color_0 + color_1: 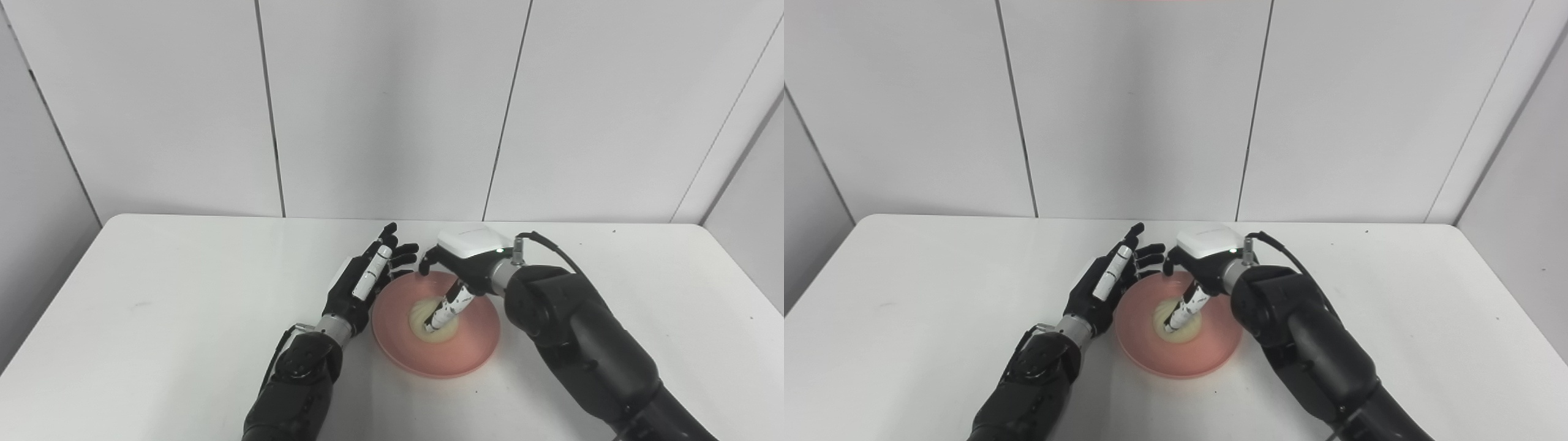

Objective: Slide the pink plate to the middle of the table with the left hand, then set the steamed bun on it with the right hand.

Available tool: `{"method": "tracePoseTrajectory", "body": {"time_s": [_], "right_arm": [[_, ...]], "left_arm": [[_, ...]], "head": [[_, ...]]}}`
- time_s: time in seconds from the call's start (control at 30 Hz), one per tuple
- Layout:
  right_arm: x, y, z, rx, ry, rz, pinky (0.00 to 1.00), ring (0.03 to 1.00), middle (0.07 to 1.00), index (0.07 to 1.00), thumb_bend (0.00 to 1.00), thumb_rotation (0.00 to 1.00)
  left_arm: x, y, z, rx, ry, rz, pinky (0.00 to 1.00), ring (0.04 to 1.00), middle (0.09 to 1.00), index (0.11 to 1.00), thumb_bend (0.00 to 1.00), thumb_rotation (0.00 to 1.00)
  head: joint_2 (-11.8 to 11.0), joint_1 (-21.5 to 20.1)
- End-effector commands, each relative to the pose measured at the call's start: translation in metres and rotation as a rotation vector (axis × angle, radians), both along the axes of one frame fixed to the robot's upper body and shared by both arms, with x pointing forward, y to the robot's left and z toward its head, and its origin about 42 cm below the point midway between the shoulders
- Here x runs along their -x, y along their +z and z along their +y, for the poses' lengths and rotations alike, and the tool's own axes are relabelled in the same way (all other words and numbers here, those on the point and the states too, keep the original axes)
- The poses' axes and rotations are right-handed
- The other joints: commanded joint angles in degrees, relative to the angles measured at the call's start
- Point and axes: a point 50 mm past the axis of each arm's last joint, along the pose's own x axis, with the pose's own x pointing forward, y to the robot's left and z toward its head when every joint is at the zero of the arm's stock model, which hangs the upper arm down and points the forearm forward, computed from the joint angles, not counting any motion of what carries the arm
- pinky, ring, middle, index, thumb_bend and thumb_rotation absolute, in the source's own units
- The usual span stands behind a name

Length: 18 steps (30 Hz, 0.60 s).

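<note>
The pink plate (pixel 474 346) lies near the middle of the white table (pixel 153 318). A pale steamed bun (pixel 421 320) rests in the plate's centre. My right hand (pixel 467 264) hovers over the plate's far side. Its thumb (pixel 445 309) reaches down onto the bun, while its fingers (pixel 424 264) curl above the far rim, apart from the bun. My left hand (pixel 362 283) is open with its fingers stretched out, its palm edge against the plate's left rim. The right hand hides part of the bun's top.
A black cable (pixel 551 245) loops from the right wrist. Grey wall panels (pixel 392 110) stand close behind the table's far edge. The right forearm (pixel 582 343) crosses the table to the right of the plate.
</note>
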Motion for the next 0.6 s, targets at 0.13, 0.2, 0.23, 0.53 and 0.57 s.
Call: {"method": "tracePoseTrajectory", "body": {"time_s": [0.13, 0.2, 0.23, 0.53, 0.57], "right_arm": [[0.005, 0.028, -0.026, -0.295, -0.033, -0.199, 0.58, 0.74, 0.776, 0.697, 0.84, 0.42], [0.003, 0.019, -0.035, -0.38, -0.047, -0.232, 0.58, 0.731, 0.765, 0.698, 0.83, 0.44], [0.001, 0.014, -0.04, -0.418, -0.055, -0.249, 0.57, 0.708, 0.754, 0.706, 0.81, 0.51], [-0.016, -0.068, -0.058, -1.122, -0.249, -0.266, 0.62, 0.704, 0.722, 0.675, 0.72, 0.68], [-0.017, -0.077, -0.059, -1.206, -0.262, -0.247, 0.64, 0.728, 0.736, 0.687, 0.71, 0.71]], "left_arm": [[0.01, -0.027, 0.01, -0.03, 0.006, 0.113, 0.76, 0.829, 0.801, 0.946, 0.75, 0.81], [0.01, -0.027, 0.011, -0.033, 0.007, 0.111, 0.76, 0.83, 0.801, 0.946, 0.74, 0.81], [0.01, -0.027, 0.011, -0.033, 0.007, 0.109, 0.75, 0.828, 0.799, 0.947, 0.74, 0.82], [0.011, -0.025, 0.014, -0.031, 0.015, 0.085, 0.76, 0.82, 0.805, 0.938, 0.74, 0.82], [0.011, -0.025, 0.014, -0.036, 0.019, 0.077, 0.76, 0.821, 0.806, 0.938, 0.74, 0.82]], "head": [[-0.22, -0.53], [-0.24, -0.65], [-0.24, -0.65], [0.05, -1.31], [0.05, -1.35]]}}
